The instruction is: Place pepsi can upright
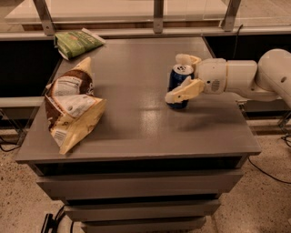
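The pepsi can [178,78], dark blue with a silver top, stands upright on the grey table [136,123], right of the middle. My gripper [184,75] reaches in from the right and straddles the can. One cream finger [184,91] crosses in front of the can's lower half, and the other [187,59] sits behind its top rim. The fingers are spread wider than the can, so the gripper is open around it.
A large brown and yellow snack bag [70,109] lies on the table's left side. A green bag [79,42] lies at the back left corner. A raised shelf with metal posts [158,13] runs along the back. The table's right edge is close under my arm [245,77].
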Available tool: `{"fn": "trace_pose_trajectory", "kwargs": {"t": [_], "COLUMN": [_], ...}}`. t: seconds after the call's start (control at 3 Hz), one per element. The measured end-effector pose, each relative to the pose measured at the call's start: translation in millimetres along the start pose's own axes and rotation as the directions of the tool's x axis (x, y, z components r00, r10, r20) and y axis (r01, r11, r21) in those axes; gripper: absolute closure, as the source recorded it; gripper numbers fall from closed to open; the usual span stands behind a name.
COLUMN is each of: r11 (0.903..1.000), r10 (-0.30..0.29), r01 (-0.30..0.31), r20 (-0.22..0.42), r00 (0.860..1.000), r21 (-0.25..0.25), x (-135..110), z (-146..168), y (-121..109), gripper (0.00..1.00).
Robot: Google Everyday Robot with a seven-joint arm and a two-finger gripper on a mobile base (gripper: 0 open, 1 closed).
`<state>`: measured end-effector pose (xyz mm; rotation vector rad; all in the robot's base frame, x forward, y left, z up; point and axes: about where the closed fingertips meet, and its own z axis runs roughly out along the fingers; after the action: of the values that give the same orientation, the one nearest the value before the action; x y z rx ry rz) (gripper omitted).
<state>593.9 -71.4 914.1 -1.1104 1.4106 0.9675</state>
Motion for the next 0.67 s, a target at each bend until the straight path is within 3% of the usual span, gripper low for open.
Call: {"fn": "trace_pose_trajectory", "kwargs": {"t": [0.67], "r11": [0.9992], "r10": [-0.019], "r01": [0.021], "r20": [-0.064], "r00": [0.998], "r21": [0.034], "x": [3.5], "z": [-12.9], "y": [-6.3], "gripper": [0.00]}}
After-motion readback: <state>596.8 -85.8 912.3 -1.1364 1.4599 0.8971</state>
